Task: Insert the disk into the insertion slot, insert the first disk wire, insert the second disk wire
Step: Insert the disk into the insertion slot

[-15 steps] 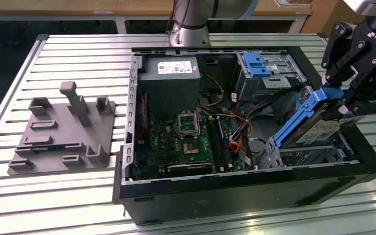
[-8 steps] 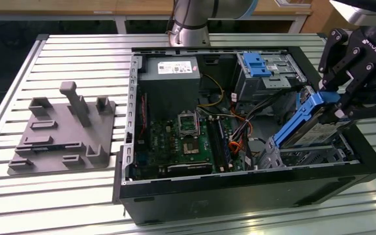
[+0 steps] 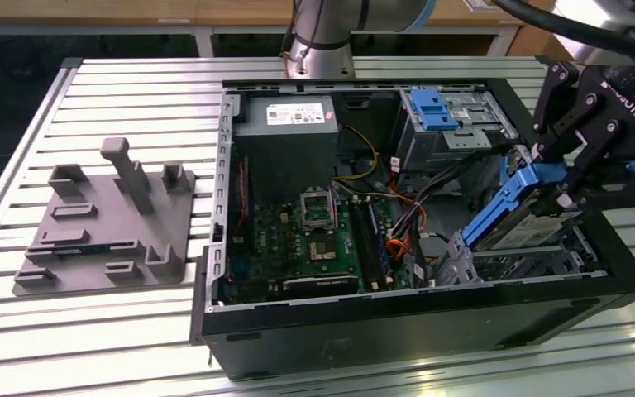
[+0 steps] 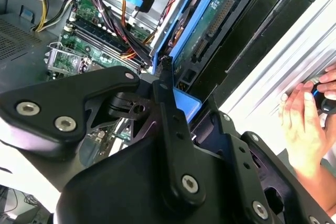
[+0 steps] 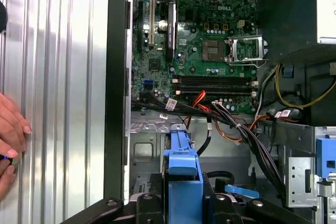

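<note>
Blue-framed, the disk (image 3: 505,211) hung tilted, clamped by the gripper (image 3: 541,184), just over the insertion slot (image 3: 525,265) at a corner of the open computer case (image 3: 406,310)

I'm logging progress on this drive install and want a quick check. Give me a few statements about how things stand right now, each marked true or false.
1. The tool is clamped on the blue carrier of the disk. True.
2. The disk lies flat, fully seated in the insertion slot. False: it is tilted, with its lower end at the slot and its upper end raised in the tool.
3. The grey fixture stands inside the computer case. False: it sits on the table, outside the case, on the exterior view's left.
4. A person's hand is at the table beside the case. True.
</note>
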`<state>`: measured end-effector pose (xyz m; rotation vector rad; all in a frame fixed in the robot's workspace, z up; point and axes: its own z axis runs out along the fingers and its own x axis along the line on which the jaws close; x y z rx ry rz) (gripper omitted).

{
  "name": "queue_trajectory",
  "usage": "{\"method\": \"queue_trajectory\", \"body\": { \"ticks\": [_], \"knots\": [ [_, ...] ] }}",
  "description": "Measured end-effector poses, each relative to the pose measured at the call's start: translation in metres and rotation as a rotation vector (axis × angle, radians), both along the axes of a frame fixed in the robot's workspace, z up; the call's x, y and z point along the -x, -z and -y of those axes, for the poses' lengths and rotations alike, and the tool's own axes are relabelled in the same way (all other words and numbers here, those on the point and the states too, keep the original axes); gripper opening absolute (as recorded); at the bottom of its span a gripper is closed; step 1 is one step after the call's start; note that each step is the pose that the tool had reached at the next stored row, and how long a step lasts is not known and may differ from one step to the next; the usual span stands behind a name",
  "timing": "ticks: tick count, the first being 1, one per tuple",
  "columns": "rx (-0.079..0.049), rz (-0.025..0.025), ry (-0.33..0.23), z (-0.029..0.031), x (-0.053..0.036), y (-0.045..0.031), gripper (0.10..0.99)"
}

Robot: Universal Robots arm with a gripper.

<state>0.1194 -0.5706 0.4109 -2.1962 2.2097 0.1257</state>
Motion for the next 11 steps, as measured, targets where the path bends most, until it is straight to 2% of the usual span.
{"method": "queue_trajectory", "body": {
  "ticks": [11],
  "knots": [
    [0.0, -0.0001, 0.0, 0.0009, 0.0, 0.0185, 0.365]
  ]
}}
